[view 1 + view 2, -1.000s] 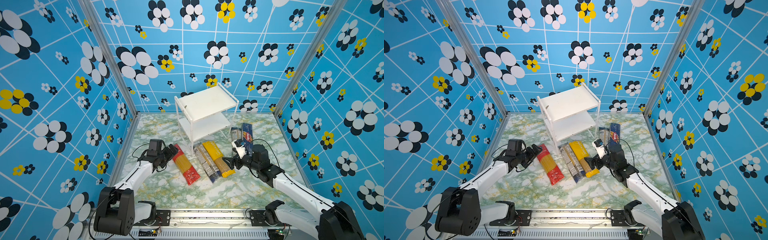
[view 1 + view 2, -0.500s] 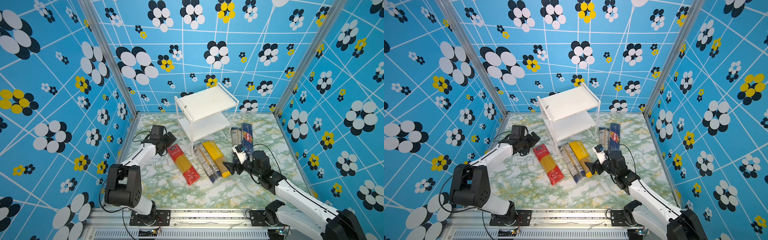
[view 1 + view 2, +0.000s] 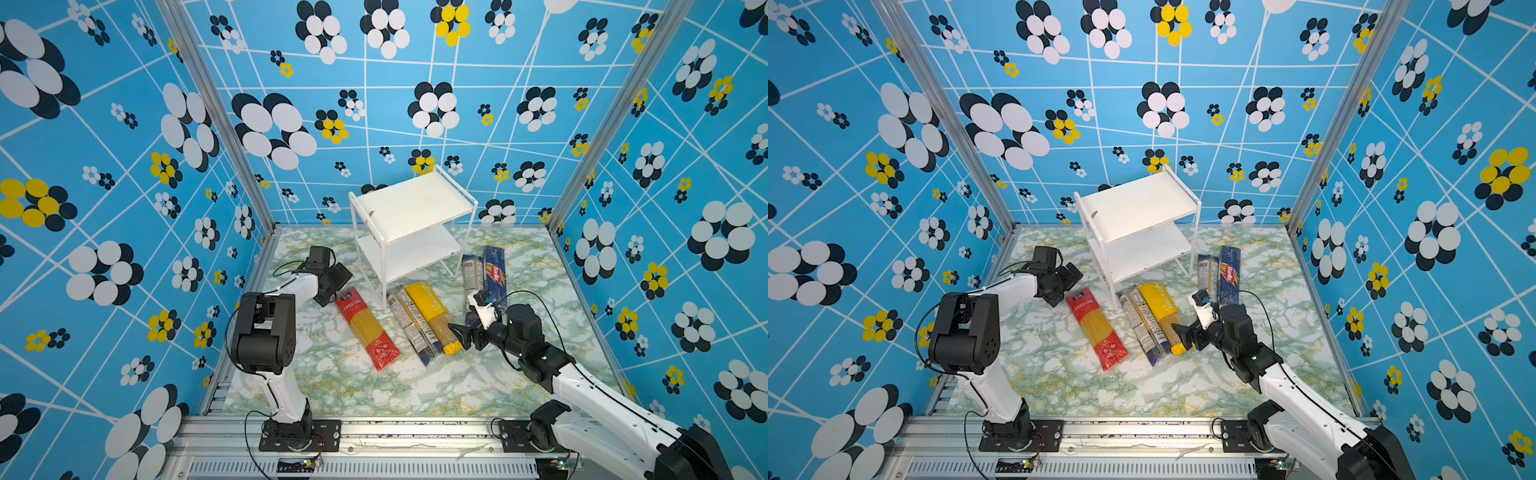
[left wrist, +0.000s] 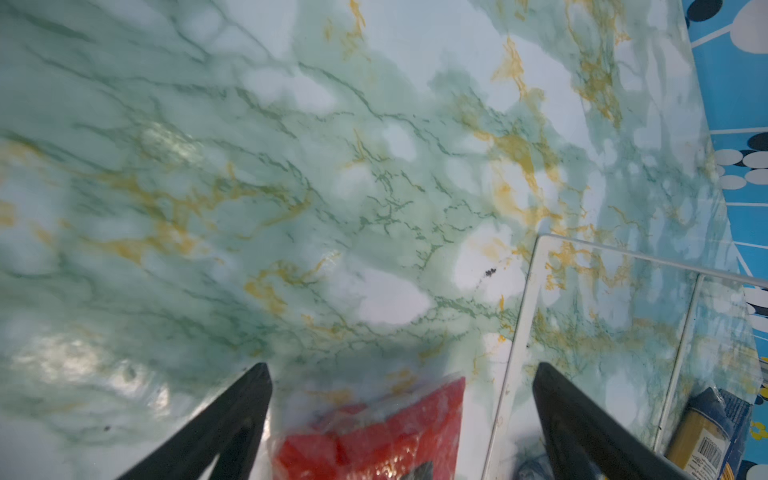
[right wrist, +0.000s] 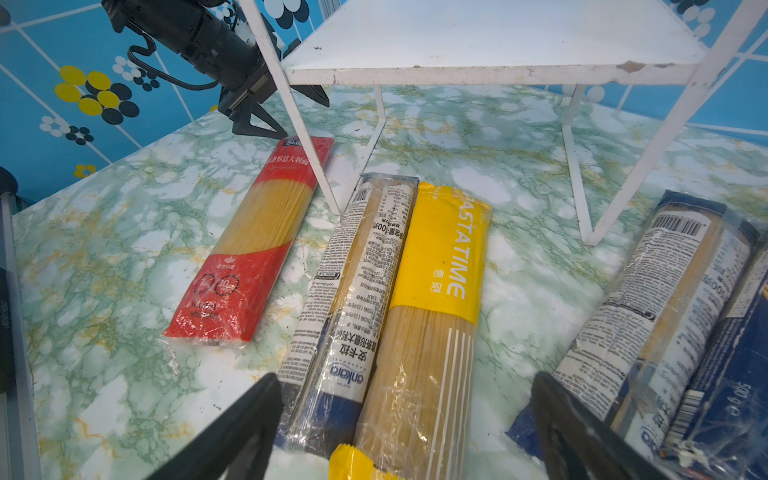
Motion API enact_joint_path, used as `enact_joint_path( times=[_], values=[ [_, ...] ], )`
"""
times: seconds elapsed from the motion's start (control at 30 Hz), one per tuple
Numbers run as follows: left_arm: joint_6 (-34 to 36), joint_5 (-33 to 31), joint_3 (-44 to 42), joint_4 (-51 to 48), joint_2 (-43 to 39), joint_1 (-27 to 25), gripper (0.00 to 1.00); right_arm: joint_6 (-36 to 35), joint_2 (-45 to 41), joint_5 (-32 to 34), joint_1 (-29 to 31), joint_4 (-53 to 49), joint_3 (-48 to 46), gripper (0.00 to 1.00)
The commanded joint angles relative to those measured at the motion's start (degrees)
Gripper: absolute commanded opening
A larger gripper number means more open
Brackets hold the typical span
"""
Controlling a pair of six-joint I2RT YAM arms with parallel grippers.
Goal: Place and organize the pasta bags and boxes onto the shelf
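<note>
Right jaws gape empty before the yellow pack (image 5: 440, 249) — left jaws equally wide over the red pack (image 4: 374, 432) at lower frame; only top views show the whole shelf (image 3: 411, 208).

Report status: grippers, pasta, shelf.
Left gripper open at red-ended pack. Right gripper open at yellow pack. Both packs flat on table. Shelf bare, nothing blocking it.

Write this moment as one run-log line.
left gripper: open, by red pack | right gripper: open, by yellow pack | shelf: bare | table: five packs
</note>
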Motion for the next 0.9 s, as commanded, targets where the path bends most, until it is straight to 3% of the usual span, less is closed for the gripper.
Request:
enact_joint_path(
  times=[0.0,0.3,0.87],
  values=[
    [-0.5,-0.1,2.4,1.4,0.9,0.4,0.99,1.0,0.1,0.8,0.4,1.0,-0.4,0.96],
    [-1.3,2.5,4.4,3.0,4.4,0.5,0.99,1.4,0.4,1.2,0.4,1.3,-0.4,0.96],
    [-3.6,7.8,-4.3,11.2,2.8,-0.4,0.99,1.8,-0.3,0.9,0.4,1.7,-0.8,0.96]
  ],
)
